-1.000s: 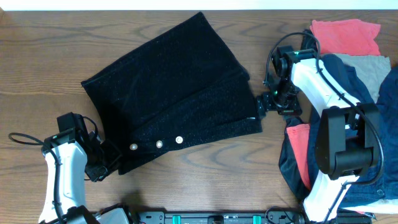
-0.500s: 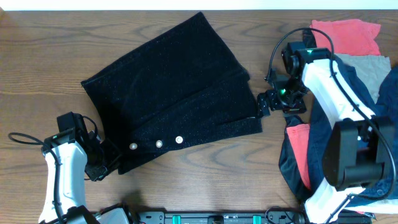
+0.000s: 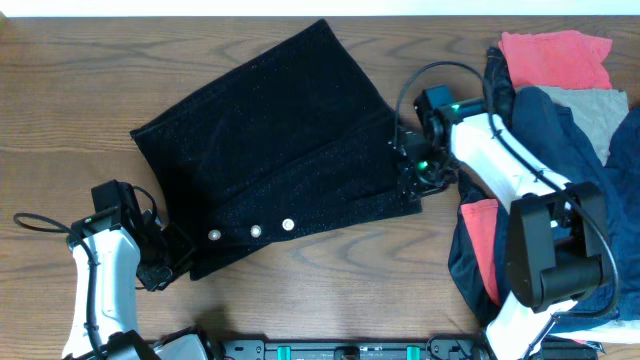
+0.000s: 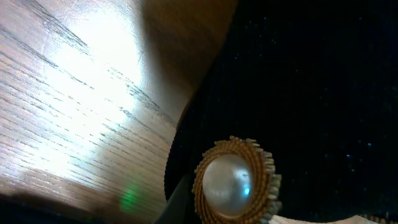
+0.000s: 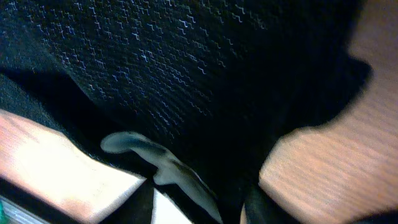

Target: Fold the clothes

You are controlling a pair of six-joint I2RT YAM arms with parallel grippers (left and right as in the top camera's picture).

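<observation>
From overhead, the black garment (image 3: 270,150) is seen spread flat on the worktop (image 3: 80,80), between the two arms. The left end effector (image 3: 172,262) is set at the garment's lower-left corner, so the cloth stretches up and to the right of it. The right end effector (image 3: 408,168) is pressed against the opposite edge, with the cloth lying to its left. A row of three pale buttons (image 3: 252,231) is seen along the lower hem, nearer the left end effector. A heap of other cloths (a coral-red cloth (image 3: 555,58) and a navy garment (image 3: 560,125) among them) is piled behind the right arm.

In the left wrist view, the black garment (image 4: 311,81) is found directly ahead and to the right, with one pearl-like button (image 4: 233,185) very close and bare worktop (image 4: 74,106) to the left. No fingers are made out, so its grip cannot be told.

In the right wrist view, the black garment (image 5: 186,68) fills the frame ahead, with worktop (image 5: 329,168) to the right. The picture is blurred, and whether this end effector is clenched or released cannot be told.
</observation>
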